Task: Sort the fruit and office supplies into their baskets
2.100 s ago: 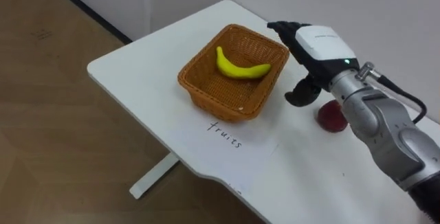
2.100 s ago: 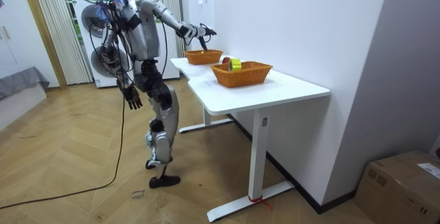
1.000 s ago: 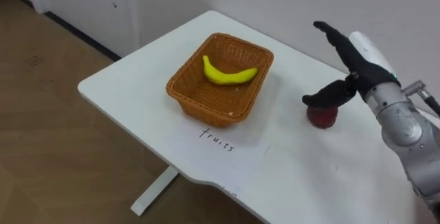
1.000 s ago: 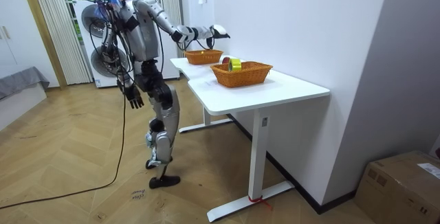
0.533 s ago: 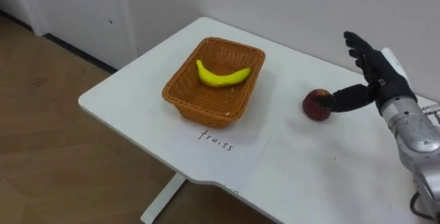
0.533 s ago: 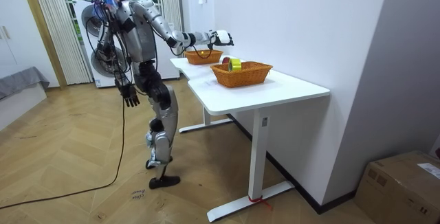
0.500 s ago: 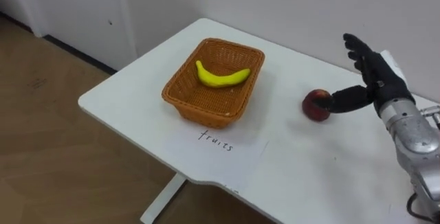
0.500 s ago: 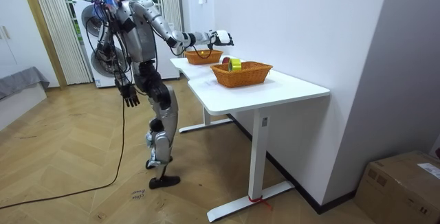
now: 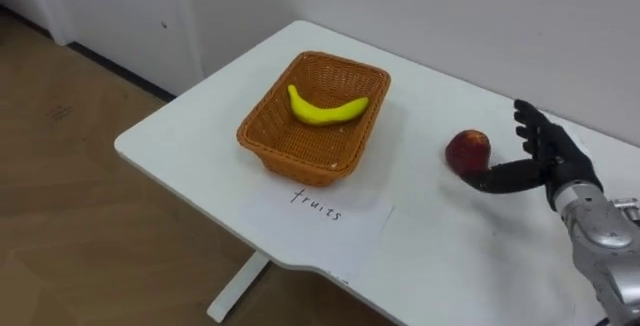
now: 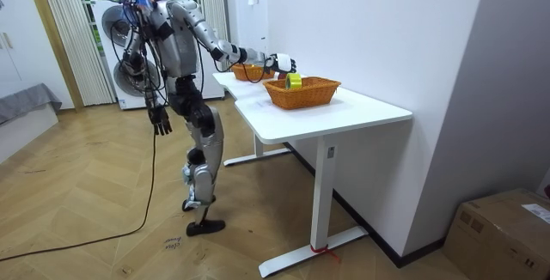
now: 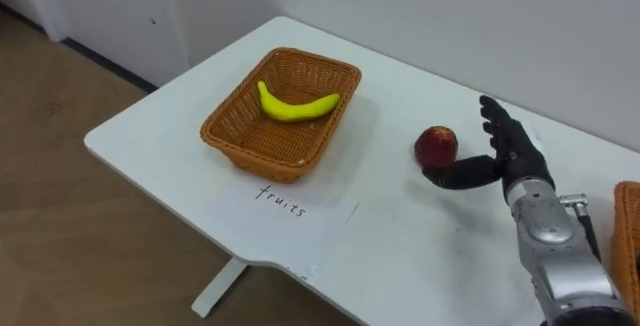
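Right hand [image 9: 552, 164]: spread flat, clutching nothing. Fingers straight and fanned behind the apple [image 9: 467, 150], thumb reaching along the table under its near side. From the eye views you cannot be sure whether the thumb touches the fruit or sits just beside it; treat it as no grasp yet.

Apple: on the table [image 9: 200, 141], toward its far edge, upright, between the two baskets and outside both.

Fruit basket [image 9: 300, 163]: at the table's left end, near the far left corner. One banana [image 9: 326, 108] lies inside, across the far half. A sheet of paper [image 9: 335, 214] with handwriting lies flat at the near edge, just in front of the basket.

Second basket [image 10: 302, 96]: in the room view, further along the table on the robot's right. A yellow-green item [image 10: 294, 80] pokes above its rim; probably a roll of tape, too small to say.

Left hand [image 10: 160, 123]: hangs by the thigh in the room view, idle; its state cannot be told from there.

Progress, as a judgement: you are well along. Banana is sorted, something sits in the second basket, and the apple is the one loose item on the table. Left to do: close on the apple, carry it left, drop it beside the banana.
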Robot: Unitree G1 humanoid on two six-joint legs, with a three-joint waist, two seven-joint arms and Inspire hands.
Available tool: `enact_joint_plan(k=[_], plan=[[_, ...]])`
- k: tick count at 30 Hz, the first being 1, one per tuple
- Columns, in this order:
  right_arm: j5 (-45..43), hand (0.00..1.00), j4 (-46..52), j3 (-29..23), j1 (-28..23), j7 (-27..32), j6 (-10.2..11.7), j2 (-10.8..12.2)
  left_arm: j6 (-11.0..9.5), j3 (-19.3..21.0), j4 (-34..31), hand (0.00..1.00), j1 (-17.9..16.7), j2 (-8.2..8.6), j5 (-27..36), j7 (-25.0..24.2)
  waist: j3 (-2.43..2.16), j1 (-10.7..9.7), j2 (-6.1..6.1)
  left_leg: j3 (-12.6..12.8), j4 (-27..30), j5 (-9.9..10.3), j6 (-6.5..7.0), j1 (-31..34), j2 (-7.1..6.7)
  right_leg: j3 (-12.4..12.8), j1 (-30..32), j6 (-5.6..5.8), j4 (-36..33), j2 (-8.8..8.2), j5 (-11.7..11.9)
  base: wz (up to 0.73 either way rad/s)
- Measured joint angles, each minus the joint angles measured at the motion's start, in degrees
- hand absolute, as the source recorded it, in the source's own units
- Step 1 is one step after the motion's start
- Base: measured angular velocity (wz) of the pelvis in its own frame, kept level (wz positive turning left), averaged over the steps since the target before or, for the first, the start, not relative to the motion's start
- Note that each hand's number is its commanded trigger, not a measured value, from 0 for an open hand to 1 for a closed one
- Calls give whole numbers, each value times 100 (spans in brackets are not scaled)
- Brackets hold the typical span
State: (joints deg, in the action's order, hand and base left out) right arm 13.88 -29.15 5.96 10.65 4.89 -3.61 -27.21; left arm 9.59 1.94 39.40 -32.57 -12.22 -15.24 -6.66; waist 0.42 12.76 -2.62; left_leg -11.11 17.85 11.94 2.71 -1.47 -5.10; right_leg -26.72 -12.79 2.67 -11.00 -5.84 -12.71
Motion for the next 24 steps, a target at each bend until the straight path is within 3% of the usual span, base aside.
enact_joint_plan(k=[8, 17, 24], plan=[[-21, 0, -272, -1, 286, 95, 0, -1, -33, 1, -7, 0, 39, -2, 3, -11, 19, 14, 23, -6, 80, -2, 2, 220, -6, -10, 211, 1, -74, -9, -23, 1], [52, 0, -751, -2, 590, 145, 6, -2, -56, 1, -8, 0, 79, -26, 14, -68, 0, 3, 57, -9, 204, -3, 0, 586, 7, -13, 555, -6, -223, -15, -21, 2], [164, 0, -1396, 49, 1162, 207, 5, -2, -89, -1, -5, 0, 404, -52, 133, -119, 35, 95, 55, 26, 382, -17, -14, 998, 47, 137, 1023, -49, -482, -21, -29, -4]])
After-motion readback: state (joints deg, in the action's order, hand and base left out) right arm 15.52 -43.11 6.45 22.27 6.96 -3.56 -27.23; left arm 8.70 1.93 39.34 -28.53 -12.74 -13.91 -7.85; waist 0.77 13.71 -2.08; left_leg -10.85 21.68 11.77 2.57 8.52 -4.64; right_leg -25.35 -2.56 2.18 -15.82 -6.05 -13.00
